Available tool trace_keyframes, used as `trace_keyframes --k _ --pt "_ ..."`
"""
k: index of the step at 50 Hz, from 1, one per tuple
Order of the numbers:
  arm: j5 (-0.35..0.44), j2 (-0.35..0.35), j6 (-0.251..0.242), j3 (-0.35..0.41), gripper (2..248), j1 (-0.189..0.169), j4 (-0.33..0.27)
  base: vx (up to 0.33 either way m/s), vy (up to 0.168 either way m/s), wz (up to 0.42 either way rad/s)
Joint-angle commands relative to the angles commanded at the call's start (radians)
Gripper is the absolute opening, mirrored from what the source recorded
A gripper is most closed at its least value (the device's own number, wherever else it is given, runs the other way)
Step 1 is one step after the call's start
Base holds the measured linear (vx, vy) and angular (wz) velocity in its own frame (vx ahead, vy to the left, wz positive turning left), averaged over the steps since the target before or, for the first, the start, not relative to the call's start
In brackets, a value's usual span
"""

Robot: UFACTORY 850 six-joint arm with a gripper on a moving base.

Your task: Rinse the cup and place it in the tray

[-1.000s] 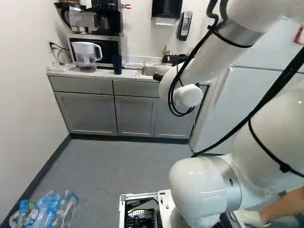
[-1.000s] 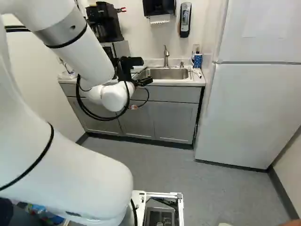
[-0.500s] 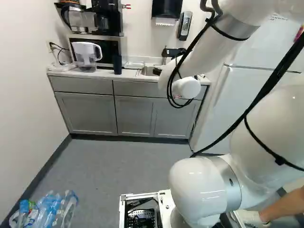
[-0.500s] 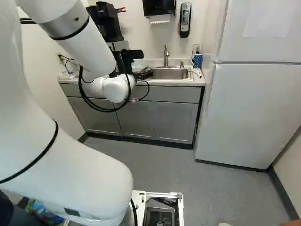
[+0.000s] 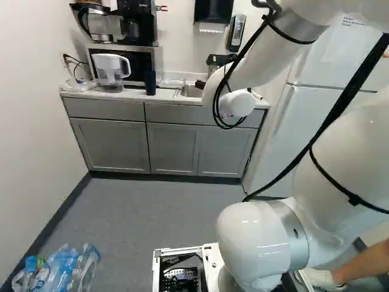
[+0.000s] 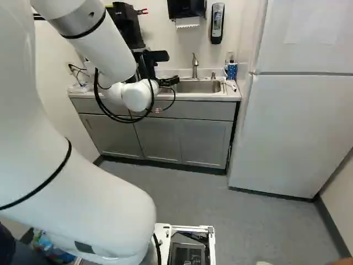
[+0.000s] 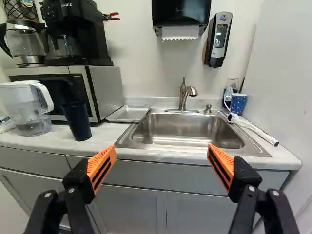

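I've got the gripper [image 6: 171, 81] released, its two fingers spread wide with their orange pads [image 7: 101, 168] facing across the gap. Ahead, between them, runs the front edge of the counter [image 7: 105, 135], gray cabinets [image 7: 131, 207] dropping away under it. Past that edge the sink [image 7: 183, 126] opens up, its basin ahead of the gap and its metal rim running round it; there's my open room, right over the bowl.

At the back of the basin, ahead of the gap, the faucet [image 7: 183, 96] rises with its spout bent forward, so that's the upright to mind. Higher up, the paper towel dispenser [image 7: 180, 14] hangs on the wall, the soap dispenser [image 7: 218, 41] beside it. Out beyond the fridge-side finger I've got a white brush-like thing [image 7: 258, 132] lying by the sink and a speckled blue cup [image 7: 238, 103] behind it. A white upright face closes off that side. Beyond the microwave-side finger sit the microwave [image 7: 105, 90], the coffee maker [image 7: 78, 39] on top, and a clear pitcher [image 7: 29, 109].

And the dark blue cup [image 7: 77, 123]: it's upright on the counter, ahead of and outside the microwave-side finger, tall, plain, wider at its mouth. I can't see inside it. The shallow metal tray [image 7: 128, 114] lies between it and the basin.
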Motion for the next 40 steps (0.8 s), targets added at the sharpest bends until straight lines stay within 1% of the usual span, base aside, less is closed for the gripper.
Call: trace_keyframes --k 21,40 --pt "-0.029 -0.011 0.000 -0.056 247 0.001 0.000 0.000 0.000 0.000" --pt "-0.054 -0.007 0.000 -0.094 247 0.005 0.000 0.000 0.000 0.000"
